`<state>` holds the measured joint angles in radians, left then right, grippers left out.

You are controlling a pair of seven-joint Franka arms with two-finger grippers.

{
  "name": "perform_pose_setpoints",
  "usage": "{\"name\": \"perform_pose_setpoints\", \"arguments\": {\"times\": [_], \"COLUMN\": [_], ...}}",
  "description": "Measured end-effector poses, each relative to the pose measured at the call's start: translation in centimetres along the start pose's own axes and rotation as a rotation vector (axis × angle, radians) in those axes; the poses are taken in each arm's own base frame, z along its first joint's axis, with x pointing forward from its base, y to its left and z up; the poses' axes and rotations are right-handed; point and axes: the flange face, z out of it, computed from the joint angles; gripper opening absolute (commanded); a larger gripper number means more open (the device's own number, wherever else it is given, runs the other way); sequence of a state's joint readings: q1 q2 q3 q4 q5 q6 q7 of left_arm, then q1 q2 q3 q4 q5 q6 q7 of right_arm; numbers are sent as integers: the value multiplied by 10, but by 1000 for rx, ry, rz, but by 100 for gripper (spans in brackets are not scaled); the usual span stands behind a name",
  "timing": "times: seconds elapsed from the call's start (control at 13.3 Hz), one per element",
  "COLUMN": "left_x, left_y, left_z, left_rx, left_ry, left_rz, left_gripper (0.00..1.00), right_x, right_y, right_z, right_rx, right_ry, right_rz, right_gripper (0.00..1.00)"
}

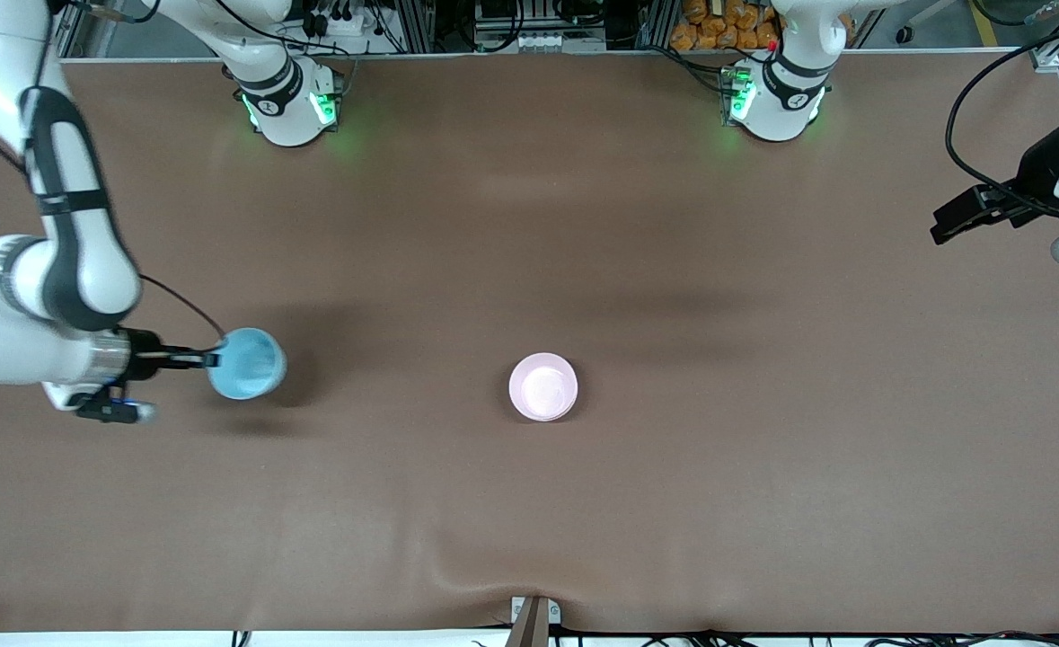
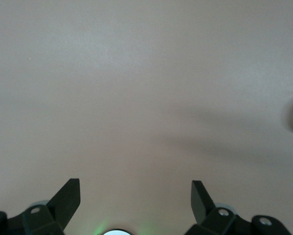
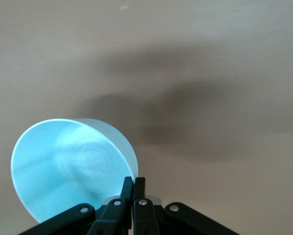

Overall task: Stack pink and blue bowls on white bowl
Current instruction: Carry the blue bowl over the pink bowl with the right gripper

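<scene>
The light blue bowl (image 1: 246, 362) hangs tipped on its side above the table toward the right arm's end. My right gripper (image 1: 210, 359) is shut on its rim; in the right wrist view the fingers (image 3: 134, 180) pinch the wall of the blue bowl (image 3: 68, 166). A pale pink bowl (image 1: 542, 386) stands upright at the middle of the table. The white bowl is hidden; I cannot tell whether it sits under the pink one. My left gripper (image 1: 947, 225) waits open above the left arm's end of the table, with only bare table between its fingers (image 2: 135, 188).
The brown table (image 1: 529, 521) runs wide around the bowls. The two arm bases (image 1: 291, 103) (image 1: 776, 99) stand along its edge farthest from the front camera. A small bracket (image 1: 533, 615) sits at the nearest edge.
</scene>
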<state>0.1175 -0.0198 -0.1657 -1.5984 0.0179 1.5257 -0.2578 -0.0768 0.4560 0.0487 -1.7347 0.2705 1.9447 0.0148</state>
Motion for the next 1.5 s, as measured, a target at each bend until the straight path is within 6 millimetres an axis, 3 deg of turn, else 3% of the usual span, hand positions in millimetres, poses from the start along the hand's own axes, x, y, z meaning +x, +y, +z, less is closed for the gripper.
{"name": "perform_pose_setpoints", "arguments": {"times": [0.07, 0.3, 0.53, 0.67, 0.97, 1.5], "left_x": [0, 0, 0, 0, 0, 2], "left_y": [0, -1, -1, -1, -1, -6], "left_z": [0, 0, 1, 2, 3, 6], "left_rx": [0, 0, 1, 1, 1, 2], "left_ry": [0, 0, -3, -4, -5, -10], "left_rz": [0, -1, 8, 13, 16, 10], "left_gripper": [100, 100, 100, 100, 100, 100], "right_x": [-5, -19, -28, -30, -32, -61], "right_y": [-50, -141, -207, -245, -307, -366], "right_z": [4, 8, 21, 48, 97, 126], "right_rx": [25, 75, 91, 101, 118, 134], "right_ry": [2, 29, 60, 80, 88, 94], "right_rz": [58, 164, 273, 341, 430, 474], "right_gripper": [0, 0, 0, 0, 0, 0]}}
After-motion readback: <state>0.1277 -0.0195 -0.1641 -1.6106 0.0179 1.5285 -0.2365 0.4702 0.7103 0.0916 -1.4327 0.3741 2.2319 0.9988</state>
